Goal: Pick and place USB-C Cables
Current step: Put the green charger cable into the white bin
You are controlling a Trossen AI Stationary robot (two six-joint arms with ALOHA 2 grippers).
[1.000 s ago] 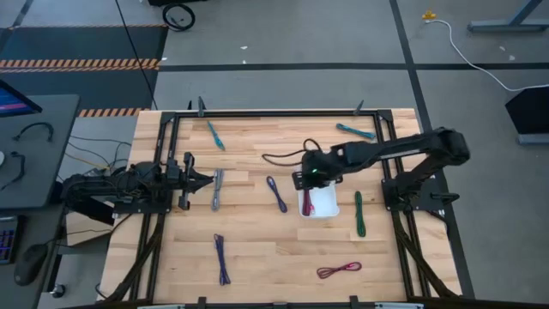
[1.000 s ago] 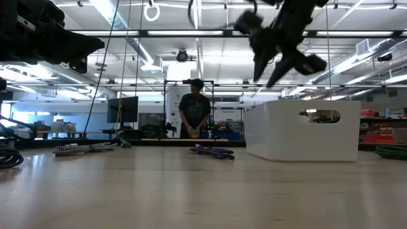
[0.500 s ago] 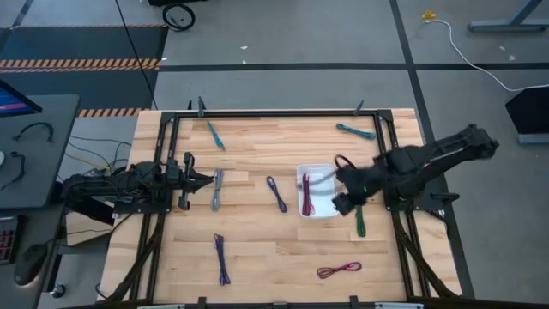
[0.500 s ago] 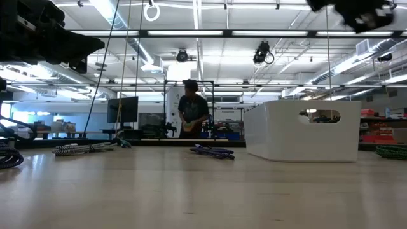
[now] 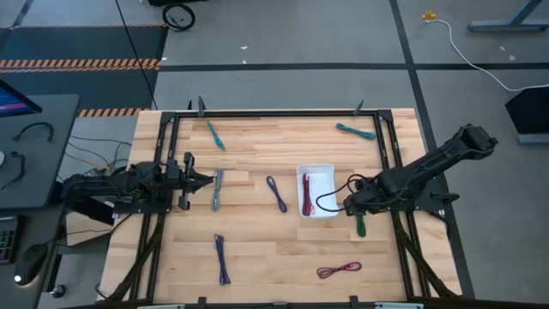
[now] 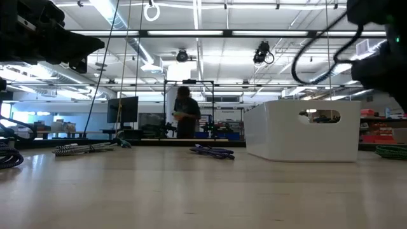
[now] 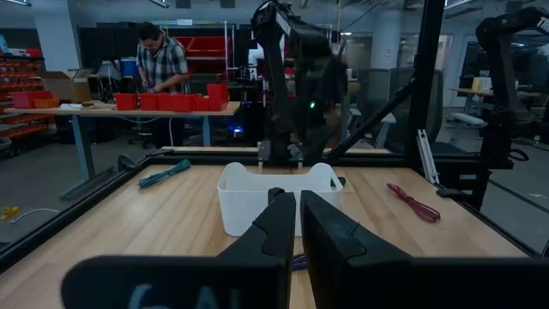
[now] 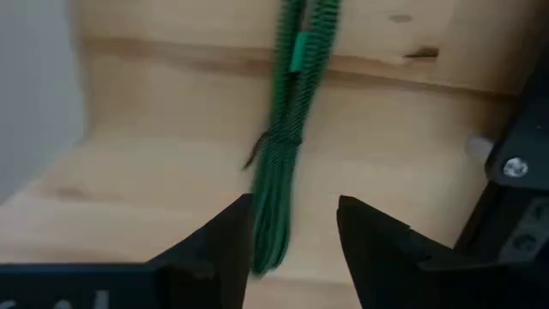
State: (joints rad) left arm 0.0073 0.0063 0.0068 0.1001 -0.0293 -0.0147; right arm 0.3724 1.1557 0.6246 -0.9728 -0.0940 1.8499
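Note:
My right gripper [image 8: 292, 232] is open and low over the near end of the green cable [image 8: 287, 129], one finger on each side of it; I see no touch. The high view shows this gripper [image 5: 353, 209] just right of the white tray [image 5: 326, 168], with the green cable [image 5: 359, 221] on the wood. A maroon cable [image 5: 305, 196] lies inside the tray. My left gripper [image 5: 206, 179] is shut and waits at the table's left, beside the grey cable [image 5: 217, 189]. The other cables lie flat on the table.
Two teal cables [image 5: 214, 135] [image 5: 354, 130] lie near the far edge, a purple cable [image 5: 276, 193] left of the tray, another purple one [image 5: 222, 257] and a maroon one [image 5: 339, 270] near the near edge. A black frame rail [image 5: 386, 163] runs close behind my right gripper. A person stands beyond the table.
My right gripper has swung from above the white tray toward the table's right and near edges and come down to the green cable. The maroon cable now shows lying in the tray. The left arm has kept still.

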